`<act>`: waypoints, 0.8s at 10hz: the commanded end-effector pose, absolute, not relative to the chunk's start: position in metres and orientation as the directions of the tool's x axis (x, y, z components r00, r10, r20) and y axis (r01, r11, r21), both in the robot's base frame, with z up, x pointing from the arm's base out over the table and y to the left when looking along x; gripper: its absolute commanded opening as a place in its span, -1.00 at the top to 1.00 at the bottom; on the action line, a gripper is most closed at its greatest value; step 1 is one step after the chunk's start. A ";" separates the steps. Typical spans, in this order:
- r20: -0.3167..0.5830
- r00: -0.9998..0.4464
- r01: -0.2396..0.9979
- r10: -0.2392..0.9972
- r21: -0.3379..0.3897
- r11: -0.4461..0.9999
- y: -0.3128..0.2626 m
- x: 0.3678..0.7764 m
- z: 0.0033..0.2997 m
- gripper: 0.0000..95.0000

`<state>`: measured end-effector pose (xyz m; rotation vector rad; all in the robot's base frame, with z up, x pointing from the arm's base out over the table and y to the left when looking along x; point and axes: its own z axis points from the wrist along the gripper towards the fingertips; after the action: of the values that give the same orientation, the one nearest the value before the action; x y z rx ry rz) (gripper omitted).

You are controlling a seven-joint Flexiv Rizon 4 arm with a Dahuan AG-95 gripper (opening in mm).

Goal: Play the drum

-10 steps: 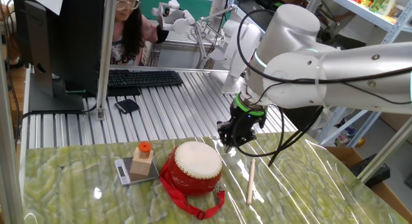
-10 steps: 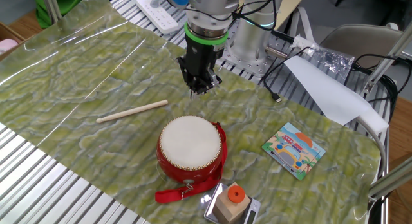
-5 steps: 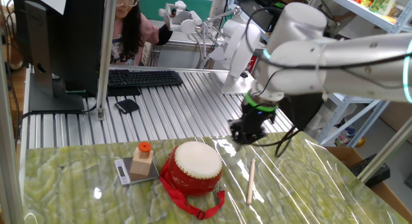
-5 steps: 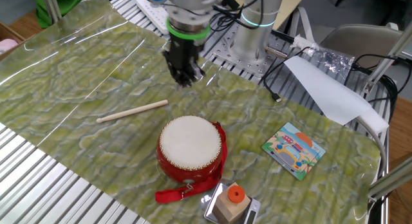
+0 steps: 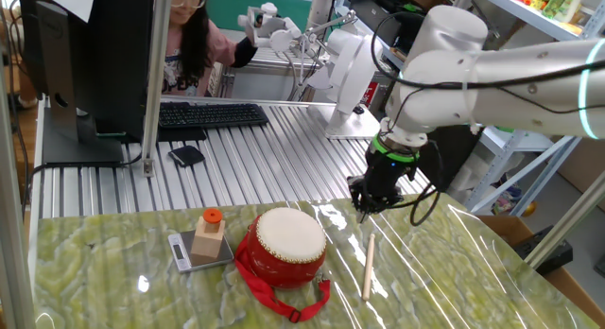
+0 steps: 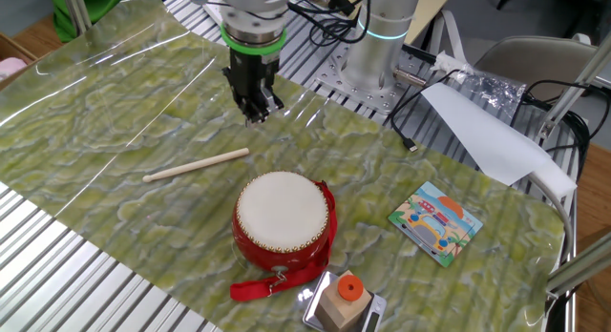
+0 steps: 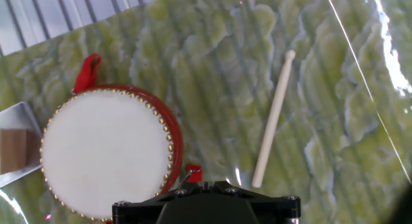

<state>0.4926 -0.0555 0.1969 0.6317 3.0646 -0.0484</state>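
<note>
The drum (image 5: 286, 244) has a red barrel, a cream skin and a red strap; it stands on the green mat, and it also shows in the other fixed view (image 6: 282, 217) and the hand view (image 7: 106, 153). A wooden drumstick (image 5: 368, 266) lies on the mat beside it, apart from it (image 6: 196, 165) (image 7: 273, 119). My gripper (image 5: 363, 208) hangs above the mat behind the drum, between drum and stick (image 6: 252, 114). Its fingers look closed together and hold nothing. In the hand view only the black gripper body shows; the fingertips are hidden.
A wooden block with an orange cap (image 5: 209, 236) (image 6: 342, 299) sits on a small scale left of the drum. A picture card (image 6: 437, 221) lies on the mat. A keyboard (image 5: 210, 114), a monitor and a person (image 5: 189, 36) are at the back.
My gripper has moved sideways along the back of the mat, away from the drum's far side and toward the drumstick. Drum and stick have not moved.
</note>
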 end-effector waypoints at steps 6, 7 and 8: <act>0.014 -0.930 0.368 0.368 0.032 0.929 -0.061 0.494 0.197 1.00; 0.016 -0.931 0.366 0.365 0.020 0.930 -0.061 0.494 0.197 1.00; 0.024 -0.932 0.361 0.361 0.011 0.932 -0.061 0.494 0.197 1.00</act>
<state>0.4919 -0.0622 0.1970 0.5165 3.1001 -0.0899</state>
